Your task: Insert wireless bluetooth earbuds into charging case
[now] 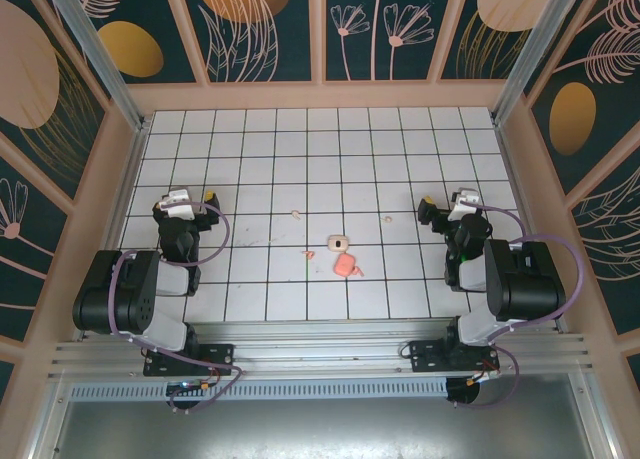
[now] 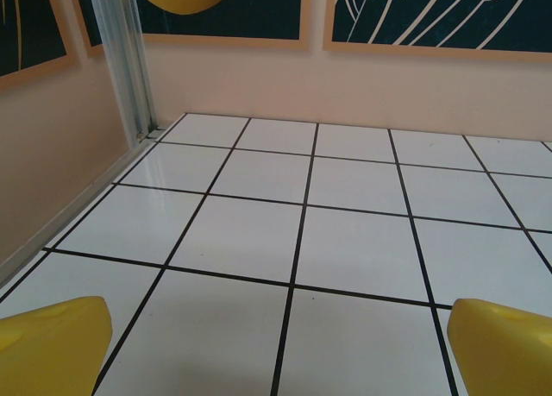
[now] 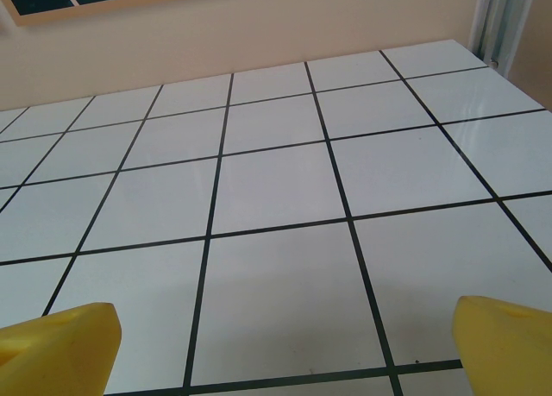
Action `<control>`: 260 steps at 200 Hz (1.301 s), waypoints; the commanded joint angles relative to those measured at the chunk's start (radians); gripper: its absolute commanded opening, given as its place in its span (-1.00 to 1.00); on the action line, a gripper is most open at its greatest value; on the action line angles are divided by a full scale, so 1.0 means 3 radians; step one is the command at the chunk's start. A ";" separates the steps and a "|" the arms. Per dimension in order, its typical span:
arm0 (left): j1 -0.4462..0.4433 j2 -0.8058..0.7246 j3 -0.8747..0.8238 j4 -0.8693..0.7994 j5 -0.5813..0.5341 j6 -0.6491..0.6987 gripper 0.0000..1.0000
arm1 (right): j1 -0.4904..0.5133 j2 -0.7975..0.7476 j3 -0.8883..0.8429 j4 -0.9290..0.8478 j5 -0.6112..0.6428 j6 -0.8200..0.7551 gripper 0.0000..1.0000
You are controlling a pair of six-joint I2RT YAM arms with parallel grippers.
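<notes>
The black left gripper [image 2: 276, 353] is gaping, one tiny pale peach-cream earbud [image 1: 295, 214] is lying left of the salmon-pink charging case [image 1: 345, 259], its twin earbud [image 1: 388, 219] right of it, both probably light and slippery, wanting a gentle pinch across the body, while the black right gripper [image 3: 280, 353] is gaping too.

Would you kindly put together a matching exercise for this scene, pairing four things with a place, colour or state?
Things:
1. left earbud
2. right earbud
3. speck
4. left gripper

Matches:
A. open, over bare tiles
B. red-orange
C. pale, nearer the right arm
D. pale, nearer the left arm

Pairs: 1-D, 2-C, 3-B, 4-A.
</notes>
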 commanded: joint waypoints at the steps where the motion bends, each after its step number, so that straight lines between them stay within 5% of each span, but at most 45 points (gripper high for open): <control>1: 0.0021 0.0001 0.0028 0.0050 0.0046 -0.0043 0.98 | 0.0016 -0.0005 0.0069 0.0145 0.0053 0.0005 0.98; 48: 0.0019 -0.0122 0.0126 -0.0225 0.0052 -0.0032 0.97 | 0.0028 -0.0199 0.0227 -0.0263 0.0043 -0.0011 0.98; 72: 0.0018 -0.0317 0.0632 -0.1323 0.0123 -0.0068 0.84 | 0.0034 -0.0572 0.0758 -0.1706 0.0030 0.0187 0.98; 110: -0.0013 -0.0496 0.1229 -0.2554 0.0736 -0.0395 0.51 | 0.0164 -0.0739 0.1700 -0.3916 0.0006 0.0604 0.98; 141: -0.0230 -0.0641 0.1638 -0.3427 0.1004 -0.0557 0.43 | 0.0640 -0.0706 0.2243 -0.5163 0.0179 0.0960 0.98; 164: -0.0483 -0.0574 0.1950 -0.4059 0.1165 -0.0658 0.39 | 0.1096 -0.0614 0.2533 -0.5676 0.0183 0.1242 0.97; 193: -0.0605 -0.0450 0.2113 -0.4556 0.1447 -0.0894 0.29 | 0.1575 -0.0409 0.2818 -0.6110 0.0119 0.1804 0.65; 220: -0.0649 -0.0463 0.2040 -0.4772 0.1500 -0.1018 0.29 | 0.1950 -0.0134 0.2956 -0.6256 -0.0017 0.2221 0.46; 260: -0.0649 -0.0461 0.1889 -0.4831 0.1525 -0.1050 0.30 | 0.2486 0.0529 0.3479 -0.6585 0.0149 0.2432 0.44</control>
